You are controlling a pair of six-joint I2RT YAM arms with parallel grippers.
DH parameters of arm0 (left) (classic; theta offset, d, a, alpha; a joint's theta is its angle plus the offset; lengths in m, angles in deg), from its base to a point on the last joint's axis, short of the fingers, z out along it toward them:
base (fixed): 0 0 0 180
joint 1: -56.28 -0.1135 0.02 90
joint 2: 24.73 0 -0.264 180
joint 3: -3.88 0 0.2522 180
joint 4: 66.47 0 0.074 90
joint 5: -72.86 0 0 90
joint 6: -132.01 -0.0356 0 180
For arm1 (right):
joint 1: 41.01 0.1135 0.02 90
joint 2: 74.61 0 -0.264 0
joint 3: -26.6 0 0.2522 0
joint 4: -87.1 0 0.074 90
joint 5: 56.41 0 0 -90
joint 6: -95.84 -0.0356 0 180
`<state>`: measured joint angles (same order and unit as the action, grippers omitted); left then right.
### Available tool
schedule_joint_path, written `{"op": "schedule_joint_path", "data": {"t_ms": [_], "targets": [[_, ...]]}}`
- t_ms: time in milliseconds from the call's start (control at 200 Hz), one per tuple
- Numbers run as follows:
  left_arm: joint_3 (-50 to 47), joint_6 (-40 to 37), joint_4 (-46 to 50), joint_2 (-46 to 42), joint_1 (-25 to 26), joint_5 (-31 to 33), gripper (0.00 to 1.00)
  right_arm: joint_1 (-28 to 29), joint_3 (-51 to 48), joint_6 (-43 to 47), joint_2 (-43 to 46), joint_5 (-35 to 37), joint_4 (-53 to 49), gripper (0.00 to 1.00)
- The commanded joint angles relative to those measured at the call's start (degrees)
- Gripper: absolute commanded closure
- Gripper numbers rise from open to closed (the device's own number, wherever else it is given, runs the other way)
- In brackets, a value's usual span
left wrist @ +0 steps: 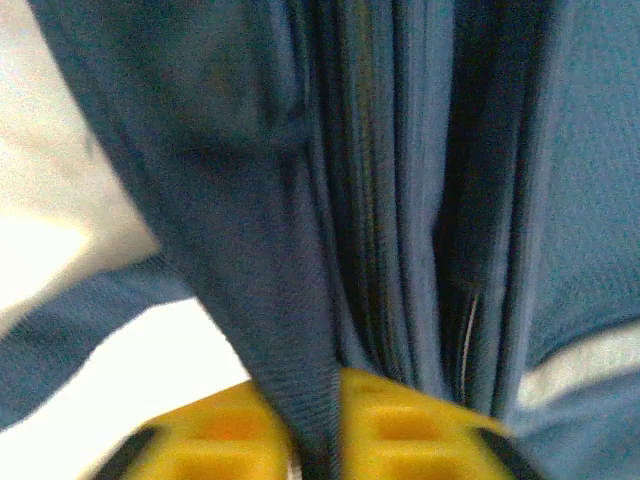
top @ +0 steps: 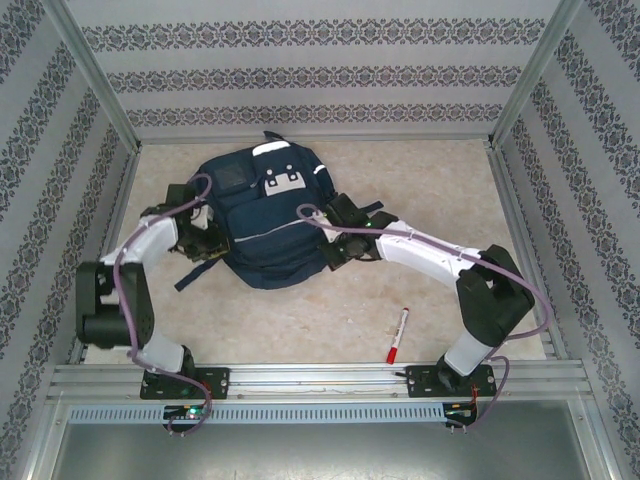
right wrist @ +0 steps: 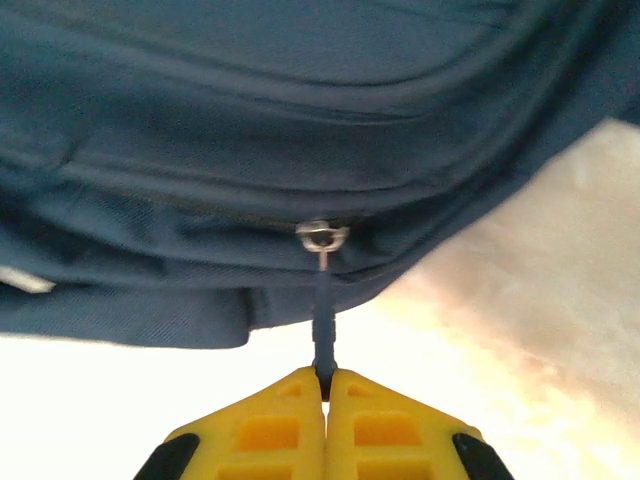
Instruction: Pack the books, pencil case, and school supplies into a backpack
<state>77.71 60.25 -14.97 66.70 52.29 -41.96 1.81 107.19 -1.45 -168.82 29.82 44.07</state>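
Beige speckled tabletop (top: 300, 320), boxed in by patterned wallpaper walls (top: 300, 75), carries everything. Nearest, well behind the right jaws, lies the slim white marker pen with a red cap (top: 397, 335), not yet packed. The right jaws are pressed together on the dark zip pull tab (right wrist: 325, 330), which hangs from a metal slider (right wrist: 322, 236). The left jaws are clamped on a fabric fold (left wrist: 300, 380) at the opposite flank. Between both jaws sits the large navy-blue fabric backpack (top: 265, 215).

Likely risks are that the thin tab slips from the pinch, or that the whole bag drags instead of the zip running if the left hold gives. The zip just ahead of the right jaws looks closed, and I cannot tell what is inside.
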Motion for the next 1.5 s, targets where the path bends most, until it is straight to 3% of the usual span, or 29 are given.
{"op": "schedule_joint_path", "data": {"t_ms": [0,150,230,315,425,470,615,690,749,829,934,1034,1164,1279,1419,1494], "targets": [[9.1,-1.3,4.3,4.6,-2.7,0.5,0.55,5.4,-0.6,-0.6,3.4,-1.2,1.8,1.0],[12.6,2.8,9.0,0.6,-2.7,3.8,0.43,9.7,1.5,-5.4,2.2,-3.8,6.1,1.0],[12.3,7.0,17.4,-4.8,-2.4,8.7,0.4,10.2,1.8,-7.9,1.0,-6.2,10.2,1.0],[8.6,8.8,20.7,-11.8,-0.2,7.3,0.39,10.3,3.3,-9.0,-0.7,-7.8,11.1,1.0],[3.1,8.5,16.9,-20.7,6.7,3.1,0.38,10.2,3.3,-8.3,-0.4,-8.3,11.2,1.0],[1.3,7.3,13.5,-24.0,10.6,2.8,0.31,10.2,2.5,-7.1,0.1,-8.1,11.1,1.0],[-7.6,-9.9,-2.2,-31.2,20.8,-0.3,0.33,8.7,-1.4,-5.0,0.9,-9.1,8.6,1.0],[-9.4,-14.3,-5.7,-30.8,20.9,0.8,0.33,7.6,-3.6,-7.2,0.8,-12.0,8.9,1.0],[-9.5,-15.6,-6.4,-28.8,20.7,4.3,0.32,7.3,-3.5,-10.6,-0.1,-11.0,8.6,0.8],[-7.8,-8.7,-6.3,-24.5,18.9,10.1,0.35,7.4,-0.9,-16.8,-2.1,-9.9,7.9,0.62],[-2.8,2.2,-1.3,-17.7,11.7,5.5,0.36,8.0,2.5,-25.0,-5.3,-7.3,8.3,0.6],[-0.3,8.9,4.9,-12.8,7.4,2.3,0.31,9.6,7.2,-26.1,-9.4,-3.7,6.6,0.58],[-2.9,12.5,5.9,-11.8,7.4,0.8,0.32,12.1,16.3,-27.2,-14.9,4.6,-5.0,0.54],[-8.8,18.6,0.6,-14.7,7.4,0.4,0.34,13.3,20.9,-29.0,-18.6,9.8,-12.1,0.5],[-12.0,21.4,-3.5,-15.4,7.4,1.4,0.36,14.1,27.3,-28.5,-24.2,9.6,-18.1,0.47],[-12.1,21.3,-3.4,-13.9,7.3,1.8,0.35,15.7,31.7,-27.6,-26.8,13.0,-23.1,0.46]]}}
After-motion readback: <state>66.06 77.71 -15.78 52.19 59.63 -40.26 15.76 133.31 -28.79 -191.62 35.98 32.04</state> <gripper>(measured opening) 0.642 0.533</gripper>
